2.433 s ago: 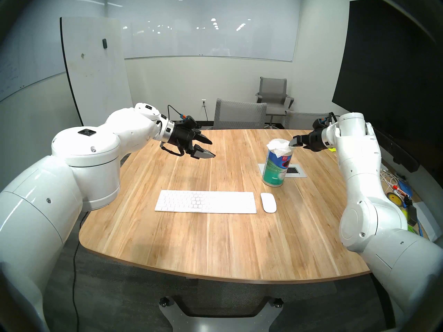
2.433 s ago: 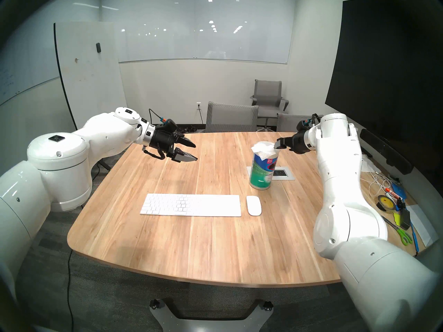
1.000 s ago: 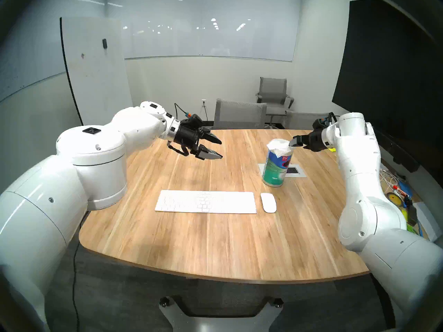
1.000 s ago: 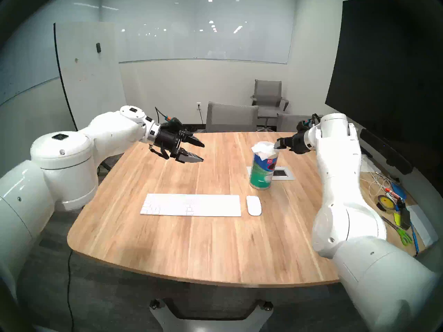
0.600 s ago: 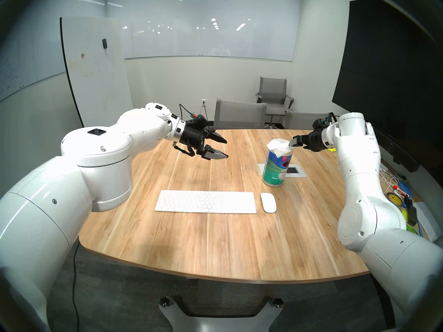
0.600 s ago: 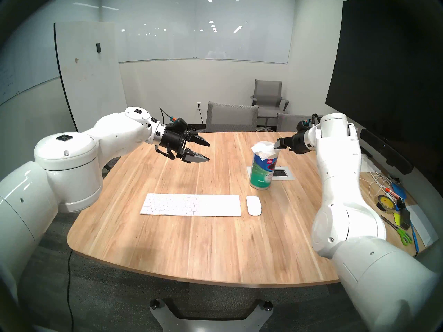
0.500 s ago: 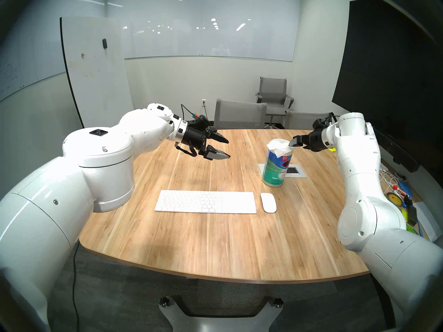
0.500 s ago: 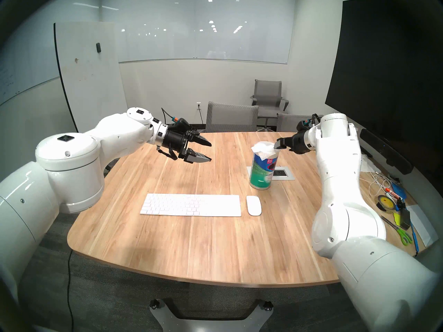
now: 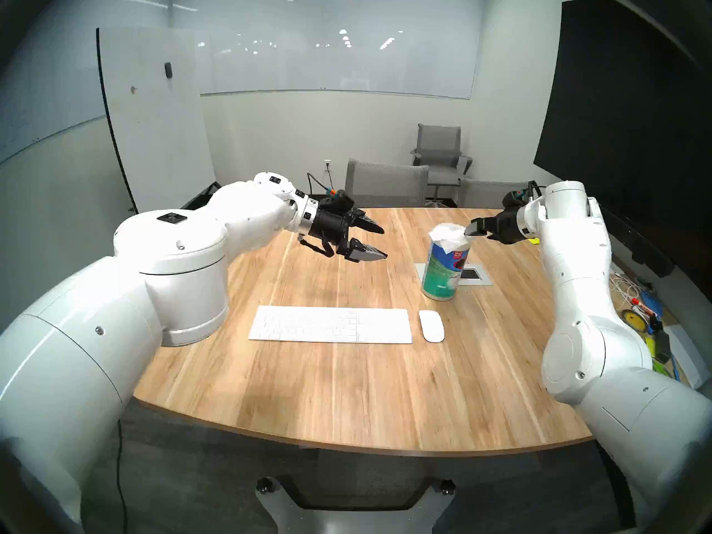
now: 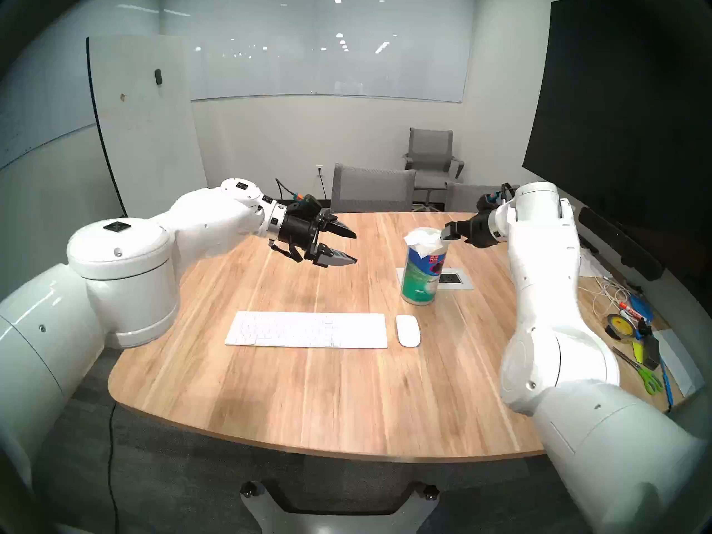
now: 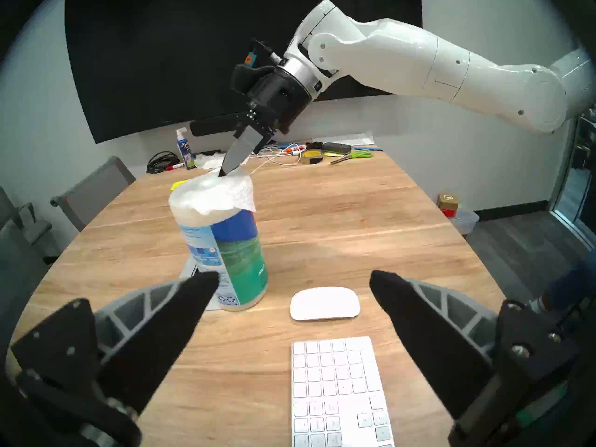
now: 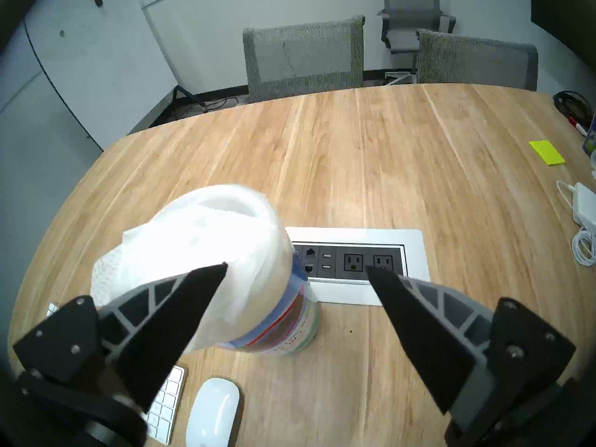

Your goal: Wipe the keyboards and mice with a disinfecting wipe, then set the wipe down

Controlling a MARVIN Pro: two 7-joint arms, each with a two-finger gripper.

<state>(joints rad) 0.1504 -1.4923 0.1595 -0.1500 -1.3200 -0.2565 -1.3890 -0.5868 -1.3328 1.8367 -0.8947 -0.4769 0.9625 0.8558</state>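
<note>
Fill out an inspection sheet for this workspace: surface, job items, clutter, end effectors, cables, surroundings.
Surface: wooden table, with a power outlet panel set into it.
Job's things: white keyboard flat near the front; white mouse just to its right, apart from it; wipe draped over the top of the upright canister.
Clutter: tape roll, green scissors, markers, yellow sticky note along the table's right side.
End effectors: left end effector open, empty, in the air left of the canister; right end effector open, one finger at the wipe.
Cables: white charger cord on the table's right.
Surroundings: grey chairs, whiteboards, dark screen.
</note>
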